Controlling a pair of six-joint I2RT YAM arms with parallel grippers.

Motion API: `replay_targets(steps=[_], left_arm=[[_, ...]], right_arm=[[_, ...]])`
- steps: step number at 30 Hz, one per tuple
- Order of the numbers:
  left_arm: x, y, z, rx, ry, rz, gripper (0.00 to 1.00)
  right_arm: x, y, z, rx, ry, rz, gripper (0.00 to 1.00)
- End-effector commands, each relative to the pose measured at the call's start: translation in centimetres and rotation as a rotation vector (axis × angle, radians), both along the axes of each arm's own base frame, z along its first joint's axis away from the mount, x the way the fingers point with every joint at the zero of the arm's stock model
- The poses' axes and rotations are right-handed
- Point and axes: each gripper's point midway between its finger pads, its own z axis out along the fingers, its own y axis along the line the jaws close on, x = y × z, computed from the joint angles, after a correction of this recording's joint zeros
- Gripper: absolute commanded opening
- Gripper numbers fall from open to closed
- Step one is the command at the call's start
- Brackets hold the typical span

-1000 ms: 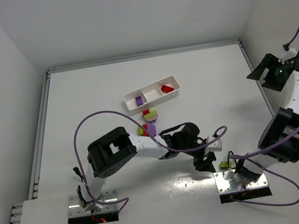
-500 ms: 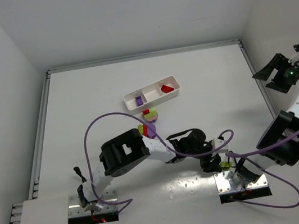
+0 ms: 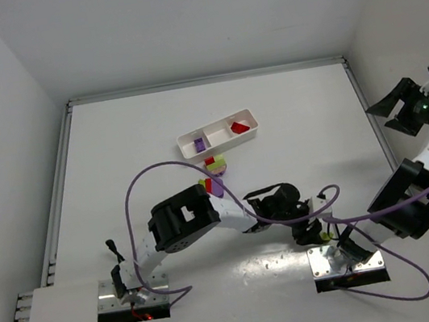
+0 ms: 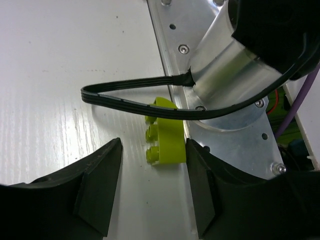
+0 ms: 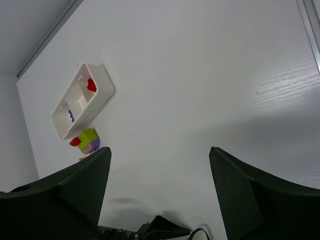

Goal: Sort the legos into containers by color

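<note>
Two small bricks are already sitting in the long, shallow white plastic tray (image 3: 217,123) toward twelve o'clock on the matte white table (image 3: 118,168). A glossy purple brick (image 3: 198,142) is lying in its nine-o'clock compartment and a red brick (image 3: 239,128) in its three-o'clock one, while the middle square is looking empty to us. We are judging the sort well short of half done. A mixed cluster (image 3: 215,163) of red, yellow-green and purple pieces is waiting just outside the tray at its six o'clock, and a second clump (image 3: 210,186) is lying a little farther toward six, beside the left arm. The left claw (image 4: 153,147) is standing partly open around a studded yellow-green plastic brick (image 4: 167,140) at five o'clock on the table. One black wedge-shaped finger is almost touching it and the other is standing apart, so we are reading nothing as gripped yet. That brick is resting against the edge of a brushed metal base plate (image 4: 235,135), under a flat black ribbon cable (image 4: 125,95). The right claw (image 5: 160,152) is hanging wide open and empty at three o'clock.
</note>
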Motion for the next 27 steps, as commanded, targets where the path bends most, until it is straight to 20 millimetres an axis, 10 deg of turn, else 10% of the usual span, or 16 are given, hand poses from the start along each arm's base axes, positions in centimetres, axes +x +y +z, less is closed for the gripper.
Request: replay_targets(steps=[1,14,27], left_arm=[[-0.8,-1.4,1.7,-0.069,-0.026,-0.049,0.59],[0.9,0.4,4.0,-0.078,0.051,0.045,0.03],[12.6,13.4,10.3,-0.055,-0.004,0.516,0.0]], right_arm=[[0.1,-0.5,2.0,-0.04,-0.05,0.009,0.8],[0.4,-0.8,0.6,-0.015,-0.065,-0.004,0.8],[5.1,3.8,1.3,0.013,-0.119,0.038,0.87]])
